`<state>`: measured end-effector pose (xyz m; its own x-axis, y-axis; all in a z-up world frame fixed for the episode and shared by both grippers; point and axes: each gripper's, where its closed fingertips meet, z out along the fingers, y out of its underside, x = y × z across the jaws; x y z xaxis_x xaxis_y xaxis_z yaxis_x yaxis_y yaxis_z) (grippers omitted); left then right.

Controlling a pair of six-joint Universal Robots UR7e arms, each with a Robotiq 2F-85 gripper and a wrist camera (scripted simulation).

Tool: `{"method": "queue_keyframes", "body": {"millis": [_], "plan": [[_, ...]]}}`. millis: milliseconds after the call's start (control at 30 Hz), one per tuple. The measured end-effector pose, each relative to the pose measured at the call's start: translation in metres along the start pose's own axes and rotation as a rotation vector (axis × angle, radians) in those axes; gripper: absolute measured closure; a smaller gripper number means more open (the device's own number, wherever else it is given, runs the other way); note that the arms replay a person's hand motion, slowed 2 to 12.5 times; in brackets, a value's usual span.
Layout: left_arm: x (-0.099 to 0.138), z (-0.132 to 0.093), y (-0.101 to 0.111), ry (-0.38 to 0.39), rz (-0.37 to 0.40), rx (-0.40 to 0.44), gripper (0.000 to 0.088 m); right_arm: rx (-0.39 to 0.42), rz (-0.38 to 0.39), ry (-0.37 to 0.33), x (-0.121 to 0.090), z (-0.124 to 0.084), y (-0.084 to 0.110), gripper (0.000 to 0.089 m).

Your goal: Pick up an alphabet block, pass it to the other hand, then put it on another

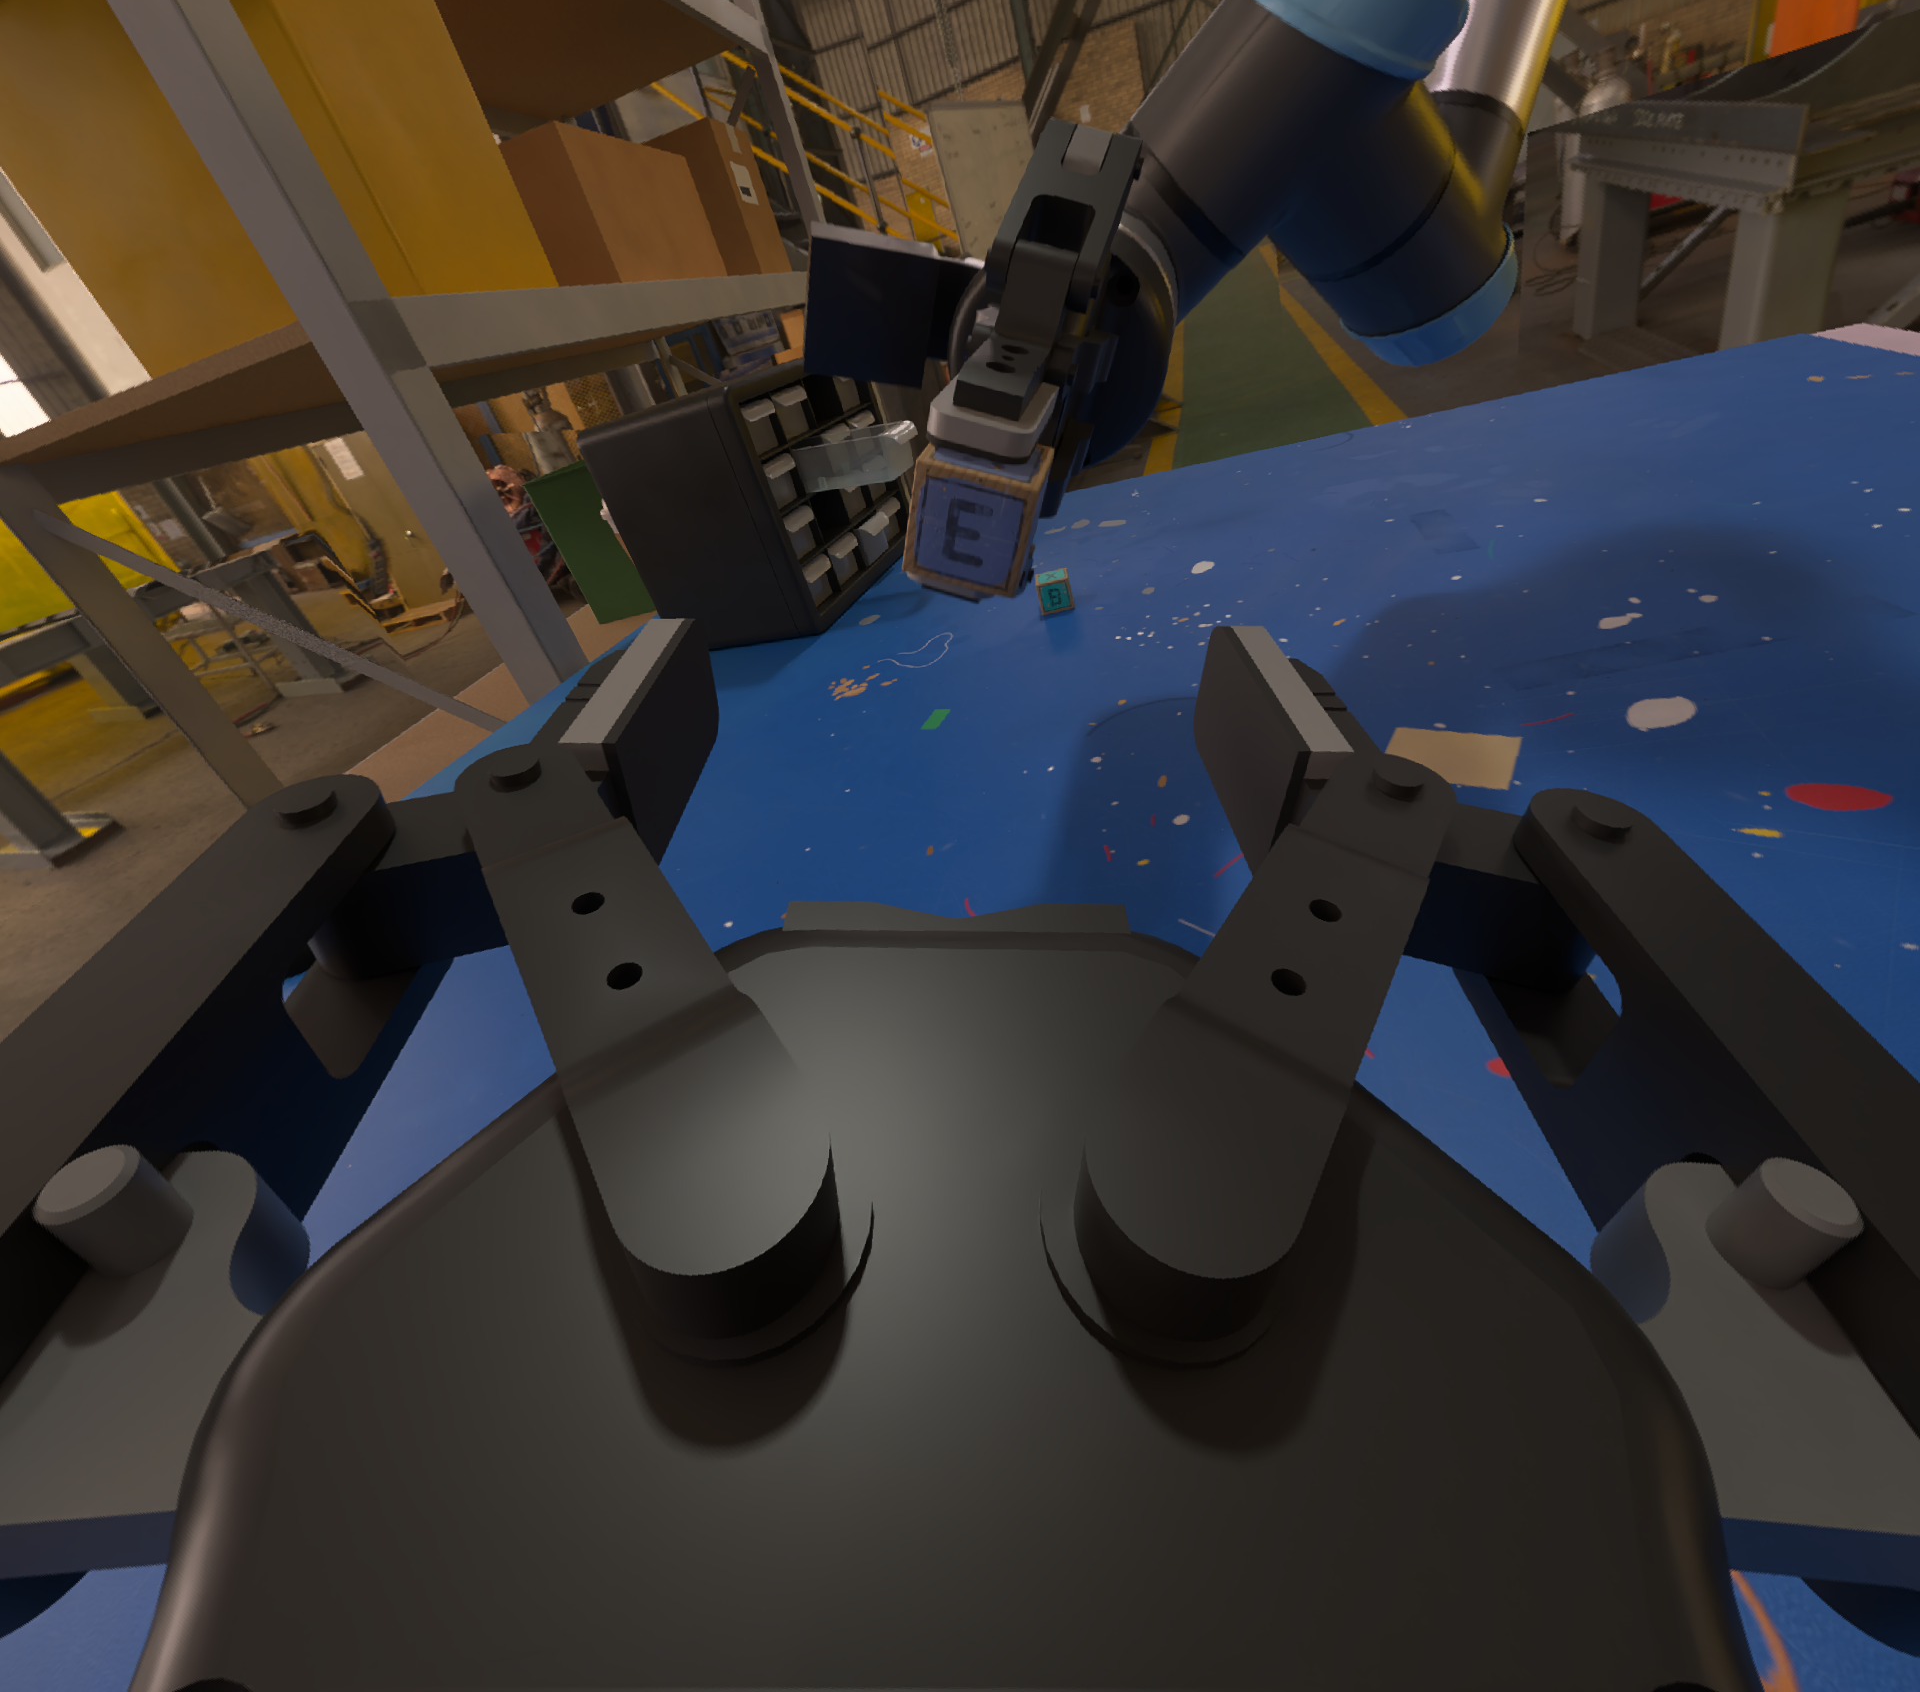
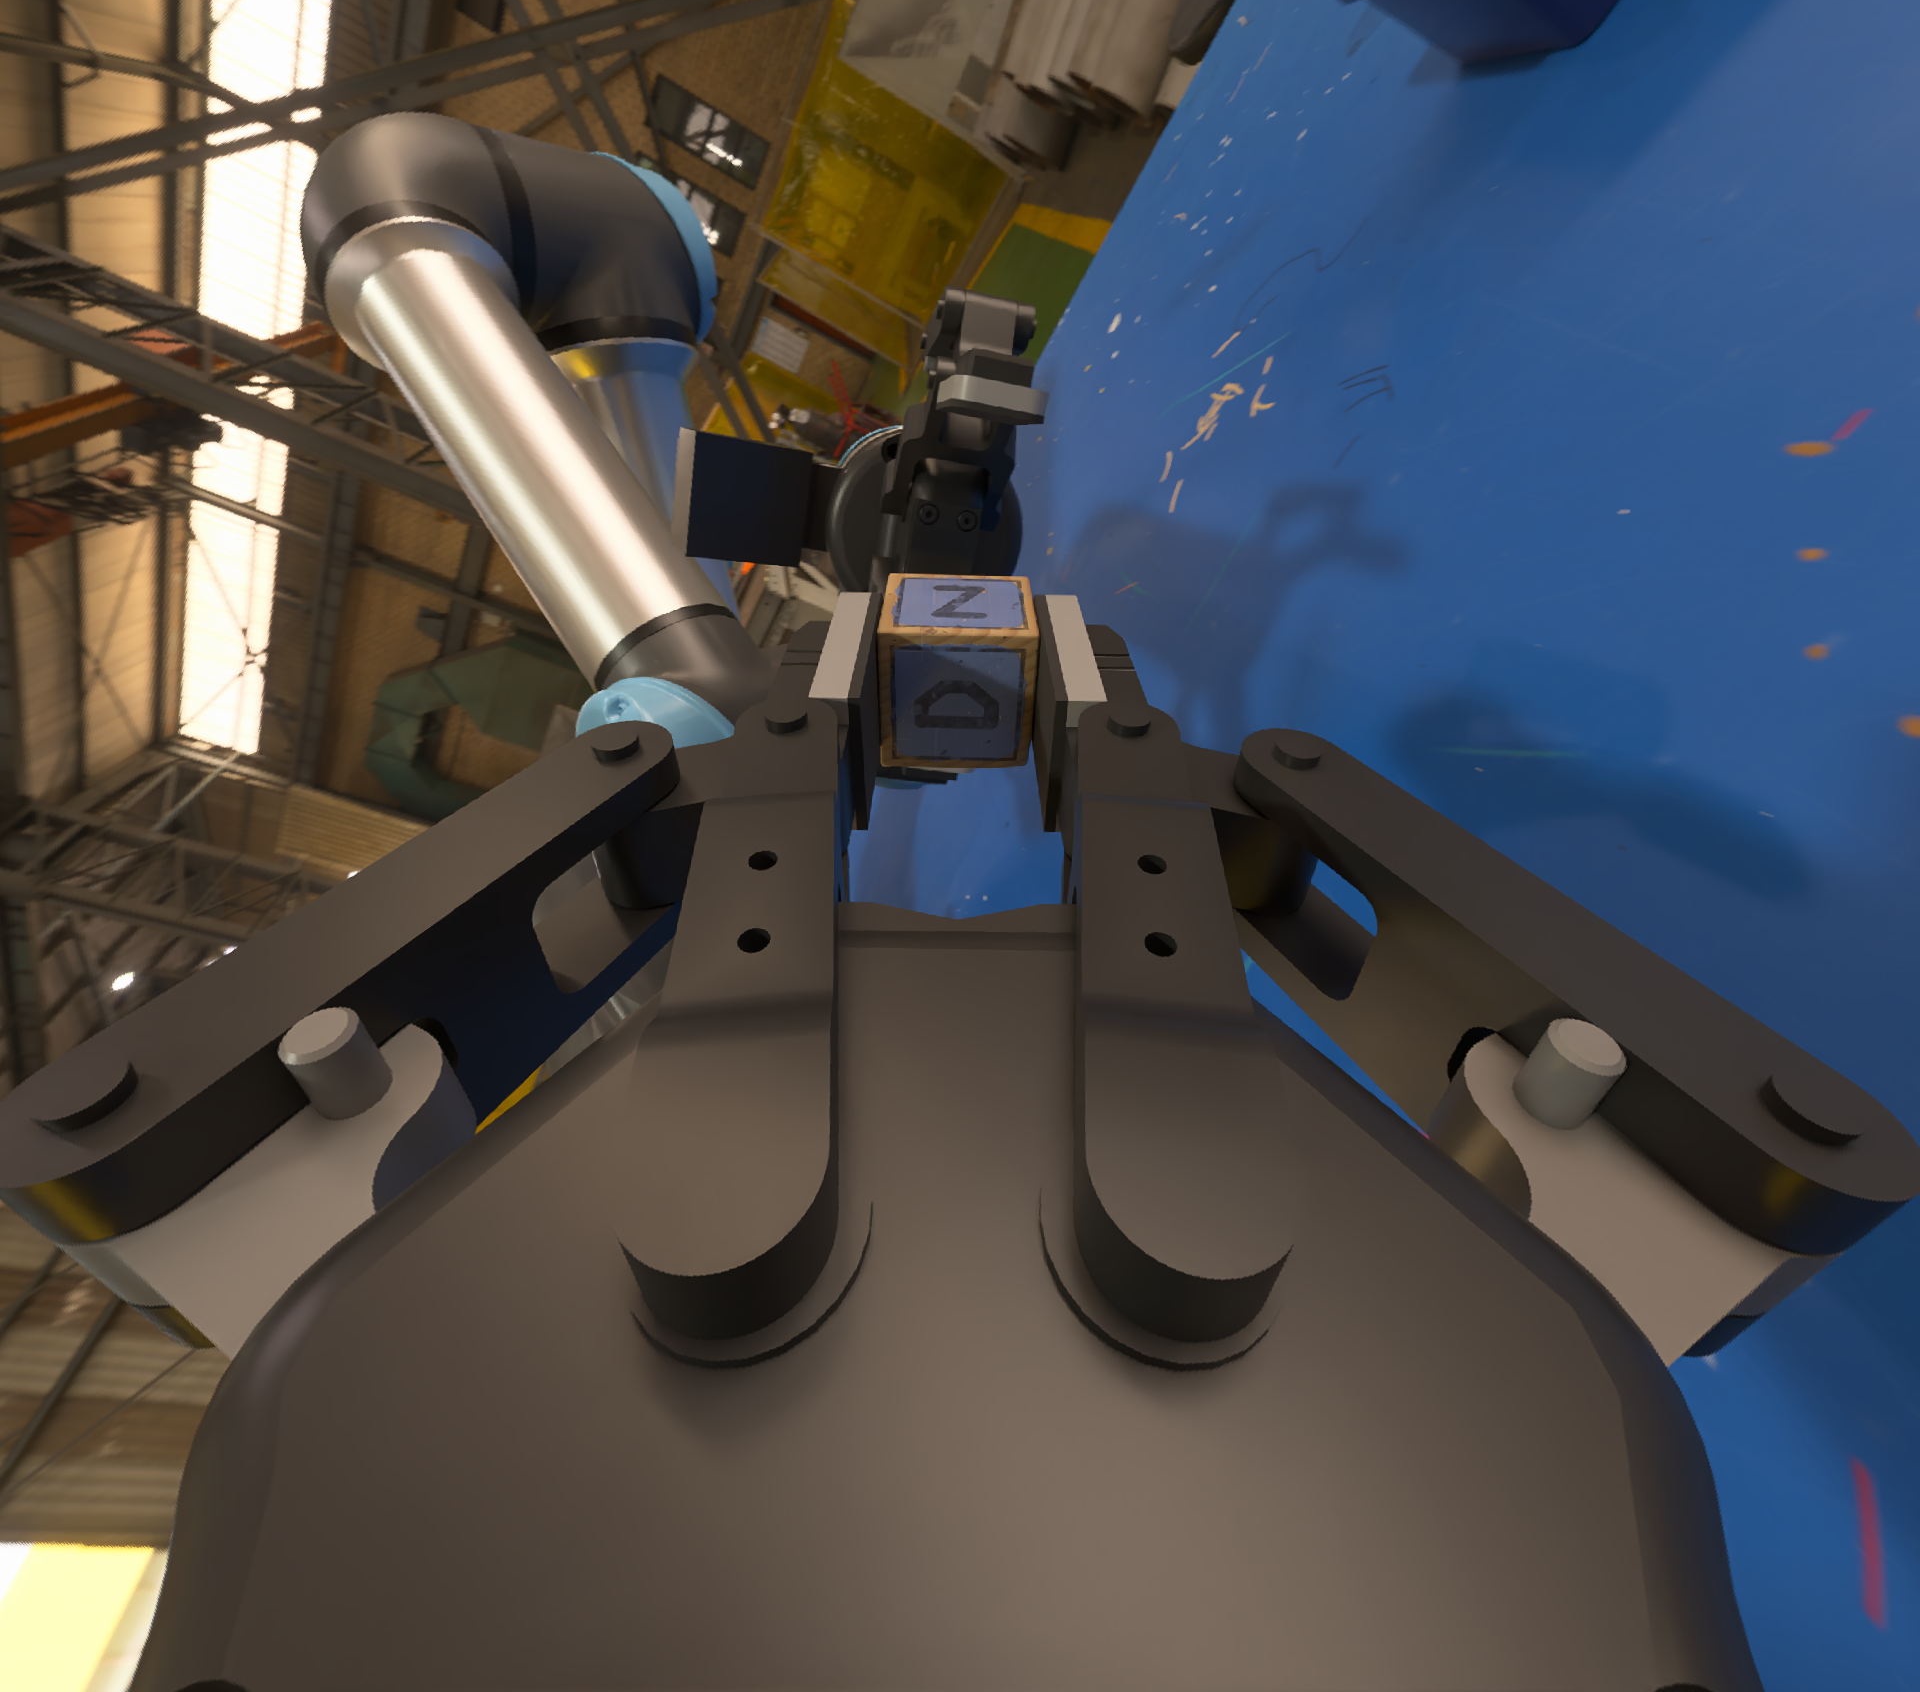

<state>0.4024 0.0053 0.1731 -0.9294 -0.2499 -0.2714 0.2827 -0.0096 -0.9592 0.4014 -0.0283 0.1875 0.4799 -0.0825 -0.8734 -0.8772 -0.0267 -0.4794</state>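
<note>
Left wrist view: left gripper empty, jaws spread wide, hovering over the blue table. Straight ahead of the gap, farther off and a little higher, the right gripper hangs fingers-down, clamped on the blue alphabet block, which is clear of the table. A cube, so no long axis; one blue face is turned toward the open jaws. A small teal block sits on the table just beyond and right of the held one, likely the stacking target. Black drawer cabinet at the far left table edge.

Right wrist view: right gripper pads pressed on the block's two side faces; front and top faces free. Left gripper shows beyond the block, apart from it, seen edge-on.

Judgement: handover done. Right arm must carry the block away and put it on another, the left gripper staying open and empty.
</note>
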Motion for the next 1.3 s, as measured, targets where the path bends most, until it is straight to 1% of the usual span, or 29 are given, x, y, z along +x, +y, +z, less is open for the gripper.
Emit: {"method": "queue_keyframes", "body": {"millis": [167,333,500,700,900,1033,1167,1300], "plan": [[0.001,0.0,0.001,0.004,-0.017,-0.002,0.0045,0.023,-0.046,0.11,0.006,-0.033,-0.008,0.0642],[0.003,0.001,0.002,0.014,-0.035,-0.005,0.003,0.045,-0.102,0.267,0.016,-0.077,-0.018,0.0642],[0.004,0.002,0.003,0.017,-0.048,-0.01,0.0028,0.067,-0.153,0.455,0.027,-0.131,-0.029,0.0642],[0.007,0.004,0.005,0.034,-0.061,-0.016,0.0028,0.097,-0.189,0.686,0.039,-0.203,-0.039,0.0641],[0.012,0.006,0.006,0.056,-0.073,-0.019,0.0028,0.129,-0.202,0.915,0.049,-0.278,-0.046,0.0642],[0.014,0.007,0.007,0.067,-0.08,-0.02,0.0028,0.155,-0.202,1.04,0.053,-0.323,-0.049,0.0642],[0.016,0.008,0.008,0.078,-0.085,-0.023,0.0028,0.172,-0.18,1.13,0.057,-0.361,-0.046,0.0642],[0.017,0.009,0.011,0.089,-0.093,-0.028,0.0028,0.184,-0.141,1.184,0.061,-0.39,-0.041,0.0642]]}}
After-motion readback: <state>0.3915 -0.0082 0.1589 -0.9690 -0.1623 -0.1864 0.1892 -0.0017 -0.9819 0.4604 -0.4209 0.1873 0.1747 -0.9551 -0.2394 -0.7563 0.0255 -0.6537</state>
